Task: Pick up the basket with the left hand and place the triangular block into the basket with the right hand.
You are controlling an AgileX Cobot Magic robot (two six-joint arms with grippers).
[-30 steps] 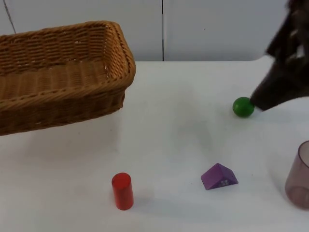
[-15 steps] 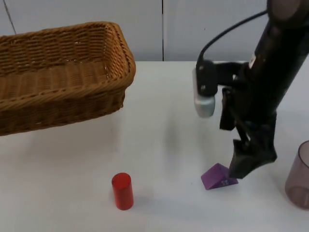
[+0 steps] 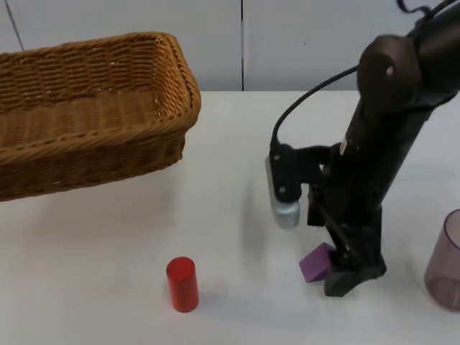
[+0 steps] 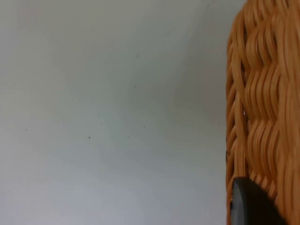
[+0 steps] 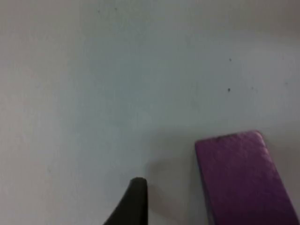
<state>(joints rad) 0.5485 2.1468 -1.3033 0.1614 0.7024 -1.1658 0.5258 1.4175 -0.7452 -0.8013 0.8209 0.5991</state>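
The wicker basket (image 3: 86,108) sits raised at far left, its woven wall (image 4: 262,108) against the left gripper's fingertip (image 4: 253,206); whether those jaws grip, I cannot tell. The right gripper (image 3: 343,277) is down at the purple triangular block (image 3: 315,263) near right, jaws open beside it. A red cylinder (image 3: 182,284) stands near centre.

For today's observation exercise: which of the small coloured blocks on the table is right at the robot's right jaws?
The purple triangular block, touching the right gripper; the red cylinder stands apart.
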